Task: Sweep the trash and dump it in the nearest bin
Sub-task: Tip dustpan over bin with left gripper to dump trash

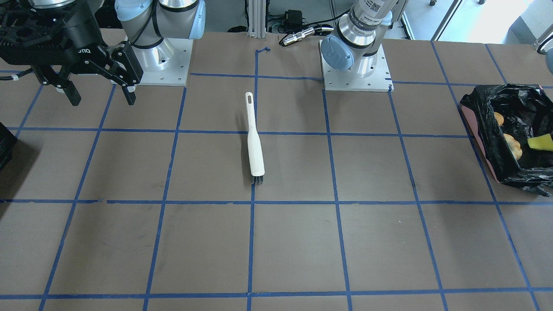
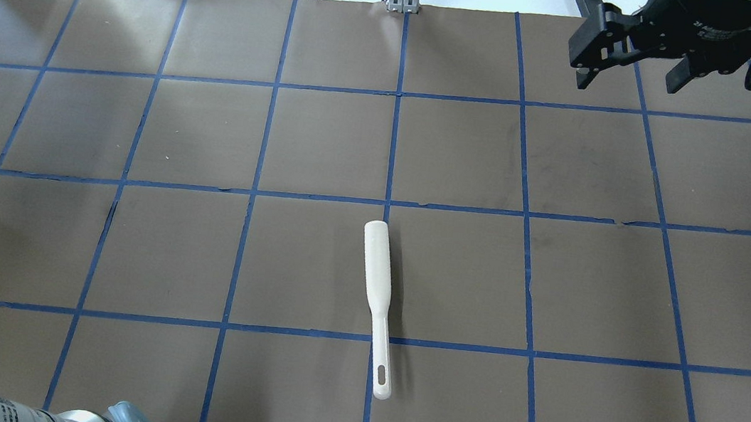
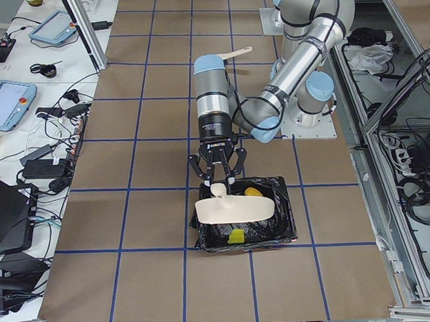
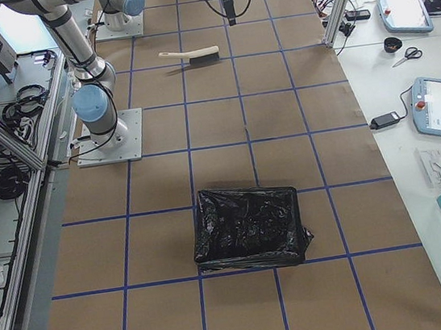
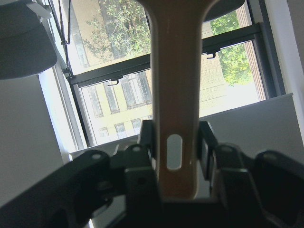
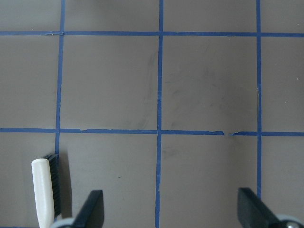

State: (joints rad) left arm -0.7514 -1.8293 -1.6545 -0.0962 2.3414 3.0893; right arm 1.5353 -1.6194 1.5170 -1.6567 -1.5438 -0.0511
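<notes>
While the left gripper [image 3: 219, 183] is clamped tight on the handle of the white dustpan [image 3: 235, 208], its arm bent and reaching over the bin [image 3: 288, 225], the right gripper [image 1: 103, 100] hangs empty near its base, jaws spread wide and pointing down. White lettering on its body is cut off and unreadable. The trash [image 1: 541, 142] lies inside the black-lined bin, and a white brush [image 1: 255, 147] lies mid-table
</notes>
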